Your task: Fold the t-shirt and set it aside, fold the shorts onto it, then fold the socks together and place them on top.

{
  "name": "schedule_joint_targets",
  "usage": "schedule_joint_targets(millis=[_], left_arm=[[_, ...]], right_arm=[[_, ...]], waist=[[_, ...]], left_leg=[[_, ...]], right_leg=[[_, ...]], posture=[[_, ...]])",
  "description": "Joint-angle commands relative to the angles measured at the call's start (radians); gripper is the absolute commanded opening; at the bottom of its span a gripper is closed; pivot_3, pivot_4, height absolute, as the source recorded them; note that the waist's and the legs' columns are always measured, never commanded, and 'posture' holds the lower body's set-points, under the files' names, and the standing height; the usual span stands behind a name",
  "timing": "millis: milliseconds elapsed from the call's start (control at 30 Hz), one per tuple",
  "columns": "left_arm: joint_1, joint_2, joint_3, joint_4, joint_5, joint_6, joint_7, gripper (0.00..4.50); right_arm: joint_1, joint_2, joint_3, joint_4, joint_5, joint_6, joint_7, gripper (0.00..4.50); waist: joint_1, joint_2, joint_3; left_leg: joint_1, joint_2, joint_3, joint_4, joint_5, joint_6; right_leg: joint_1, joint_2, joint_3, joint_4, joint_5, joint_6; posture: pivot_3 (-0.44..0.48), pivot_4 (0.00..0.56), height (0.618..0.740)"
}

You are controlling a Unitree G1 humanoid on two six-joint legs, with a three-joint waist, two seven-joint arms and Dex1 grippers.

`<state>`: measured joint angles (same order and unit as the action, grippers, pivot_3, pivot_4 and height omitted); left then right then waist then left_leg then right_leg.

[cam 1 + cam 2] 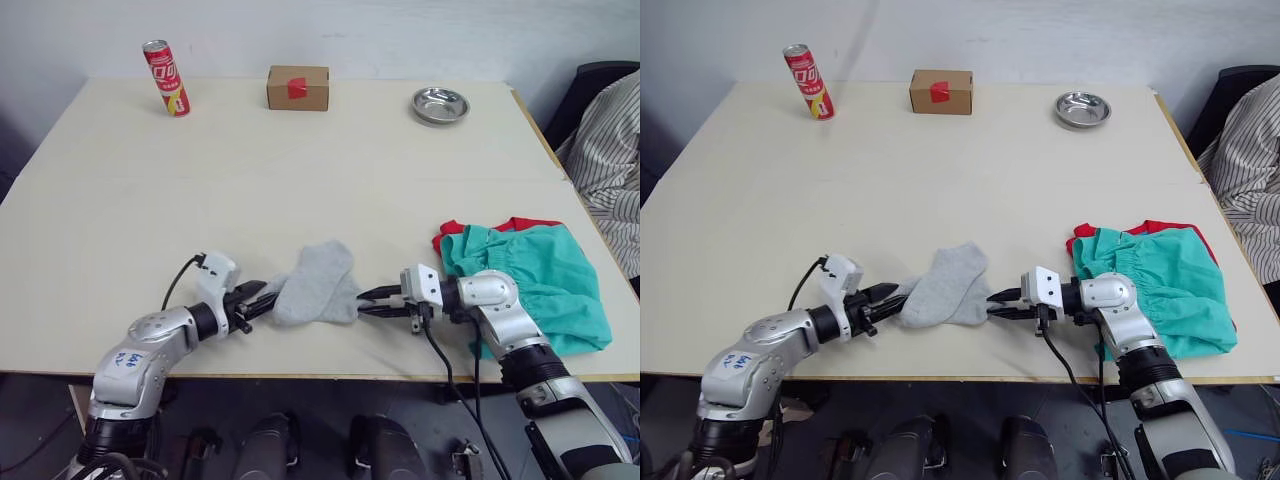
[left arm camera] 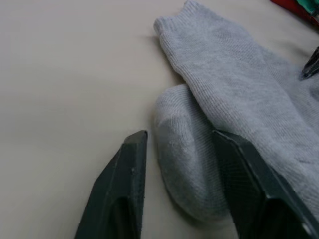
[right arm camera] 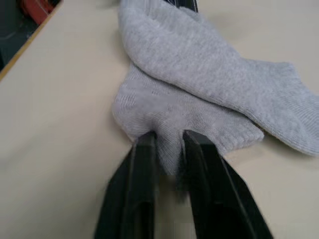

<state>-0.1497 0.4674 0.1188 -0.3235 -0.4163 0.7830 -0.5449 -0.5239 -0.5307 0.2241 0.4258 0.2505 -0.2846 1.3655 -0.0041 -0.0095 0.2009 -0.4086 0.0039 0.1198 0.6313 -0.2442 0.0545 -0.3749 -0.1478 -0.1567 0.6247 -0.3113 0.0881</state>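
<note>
Two light grey socks (image 1: 318,283) lie overlapped near the table's front edge, one across the other. My left gripper (image 1: 262,297) is at their left end, open, with its fingers (image 2: 132,189) on either side of the lower sock's rounded end (image 2: 184,149). My right gripper (image 1: 368,300) comes in from the right, its fingers (image 3: 144,164) pinched on the edge of the lower sock (image 3: 167,124). The teal-green shorts (image 1: 540,275) lie folded at the right front. They cover the red t-shirt (image 1: 520,224), of which just a rim peeks out.
A red can (image 1: 166,77), a cardboard box (image 1: 298,87) and a small metal bowl (image 1: 440,104) stand along the table's far edge. A person in a striped shirt (image 1: 610,150) sits past the right edge.
</note>
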Motion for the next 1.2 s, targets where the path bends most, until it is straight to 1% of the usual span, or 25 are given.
schedule_joint_targets(millis=[33,167,233,267,333,400,433,500,567,667,767,800,867,900,1100,1200], left_arm=[[0.034,0.055,0.144,-0.102,-0.089,0.022,-0.022,3.21],[0.104,0.158,0.260,-0.191,-0.274,0.179,-0.111,4.49],[0.114,0.209,0.292,-0.226,-0.373,0.306,-0.112,4.50],[0.112,0.224,0.298,-0.241,-0.412,0.354,-0.103,4.50],[0.094,0.229,0.299,-0.256,-0.479,0.436,-0.069,4.50],[0.075,0.230,0.276,-0.270,-0.491,0.498,-0.015,4.50],[0.058,0.207,0.265,-0.270,-0.497,0.521,0.023,4.50],[0.018,0.125,0.238,-0.263,-0.509,0.556,0.108,4.50],[-0.005,0.064,0.215,-0.263,-0.510,0.583,0.165,4.50],[-0.024,-0.018,0.190,-0.263,-0.504,0.614,0.238,4.50],[-0.027,-0.051,0.141,-0.274,-0.480,0.627,0.284,4.50],[-0.026,-0.066,0.137,-0.275,-0.479,0.635,0.302,4.31],[-0.025,-0.089,0.136,-0.279,-0.479,0.639,0.328,3.94],[-0.024,-0.093,0.137,-0.280,-0.480,0.640,0.336,3.63],[-0.018,-0.085,0.147,-0.281,-0.486,0.636,0.347,1.77],[-0.021,-0.075,0.154,-0.275,-0.500,0.636,0.333,0.68]], right_arm=[[0.001,-0.060,-0.033,-0.095,0.088,0.085,0.117,1.99],[-0.057,-0.116,-0.049,-0.122,0.138,0.252,0.170,3.40],[-0.129,-0.127,-0.049,-0.089,0.142,0.372,0.162,4.11],[-0.172,-0.125,-0.047,-0.064,0.139,0.441,0.147,4.39],[-0.248,-0.116,-0.039,-0.010,0.127,0.572,0.117,4.47],[-0.328,-0.092,-0.026,0.066,0.093,0.670,0.069,4.47],[-0.374,-0.066,-0.024,0.122,0.068,0.668,0.037,4.47],[-0.486,0.006,-0.012,0.267,0.012,0.690,-0.044,4.47],[-0.554,0.060,-0.002,0.368,-0.032,0.695,-0.081,4.47],[-0.621,0.135,0.013,0.496,-0.098,0.663,-0.136,4.47],[-0.661,0.202,0.008,0.587,-0.133,0.647,-0.165,4.47],[-0.667,0.220,0.009,0.609,-0.146,0.636,-0.173,4.49],[-0.678,0.251,0.005,0.643,-0.165,0.622,-0.187,4.10],[-0.682,0.264,-0.001,0.655,-0.170,0.614,-0.192,3.89],[-0.694,0.288,-0.035,0.696,-0.188,0.580,-0.210,1.90],[-0.685,0.282,-0.046,0.690,-0.192,0.573,-0.203,0.70]], waist=[[-0.001,0.000,0.000],[0.000,0.001,0.000],[0.000,0.001,0.001],[-0.001,0.002,0.001],[0.000,0.002,0.001],[0.000,0.002,0.001],[0.000,0.002,0.001],[0.000,0.002,0.001],[-0.002,0.002,0.001],[-0.004,0.002,0.001],[-0.005,0.002,0.001],[-0.007,0.002,0.001],[-0.010,0.002,0.001],[-0.012,0.002,0.001],[-0.024,0.002,0.001],[-0.024,0.002,0.001]], left_leg=[[0.000,0.000,0.000,0.000,-0.001,-0.001],[0.000,0.001,0.000,0.000,-0.004,-0.004],[0.000,0.001,0.000,0.000,-0.004,-0.005],[0.000,0.001,0.000,0.000,-0.004,-0.005],[0.000,0.000,0.000,0.000,-0.004,-0.005],[0.000,0.001,0.000,0.000,-0.004,-0.005],[0.000,0.000,0.000,0.000,-0.004,-0.005],[0.000,0.000,0.000,-0.001,-0.004,-0.006],[-0.001,0.000,0.000,0.000,-0.004,-0.006],[-0.002,0.000,0.000,-0.001,0.000,-0.001],[-0.002,0.000,0.000,-0.001,0.000,-0.001],[-0.002,0.000,0.000,-0.001,0.000,-0.001],[-0.002,0.000,0.000,0.000,0.000,-0.001],[-0.002,0.000,0.000,0.000,0.000,-0.001],[-0.002,0.000,0.000,-0.001,0.000,-0.002],[-0.002,0.000,0.000,-0.001,0.000,-0.002]], right_leg=[[0.000,0.000,0.000,0.000,0.000,0.000],[0.000,0.000,0.000,-0.001,0.000,0.000],[0.000,-0.001,0.000,-0.002,0.000,0.000],[0.000,-0.001,0.001,-0.001,0.000,0.000],[-0.001,-0.001,0.001,-0.001,0.000,-0.001],[-0.001,-0.001,0.001,-0.001,0.000,-0.001],[-0.001,-0.001,0.001,-0.001,0.000,-0.001],[0.000,0.000,0.001,-0.001,-0.001,-0.001],[-0.001,0.000,0.001,-0.001,0.000,-0.001],[-0.001,0.001,0.000,0.002,0.000,-0.001],[-0.001,0.002,0.000,0.002,0.000,-0.001],[-0.001,0.002,0.000,0.002,0.000,-0.001],[-0.001,0.002,0.000,0.002,0.000,-0.001],[-0.001,0.002,0.000,0.002,0.000,-0.001],[-0.001,0.002,0.000,0.003,0.000,-0.001],[-0.001,0.003,0.000,0.002,0.000,-0.001]], posture=[[0.000,0.150,0.740],[0.000,0.150,0.740],[0.000,0.150,0.740],[0.000,0.150,0.740],[0.000,0.150,0.740],[0.000,0.150,0.740],[0.000,0.150,0.740],[0.000,0.150,0.740],[0.000,0.150,0.740],[0.000,0.150,0.740],[0.000,0.150,0.740],[0.000,0.150,0.740],[0.000,0.150,0.740],[0.000,0.150,0.740],[0.000,0.150,0.740],[0.000,0.150,0.740]])
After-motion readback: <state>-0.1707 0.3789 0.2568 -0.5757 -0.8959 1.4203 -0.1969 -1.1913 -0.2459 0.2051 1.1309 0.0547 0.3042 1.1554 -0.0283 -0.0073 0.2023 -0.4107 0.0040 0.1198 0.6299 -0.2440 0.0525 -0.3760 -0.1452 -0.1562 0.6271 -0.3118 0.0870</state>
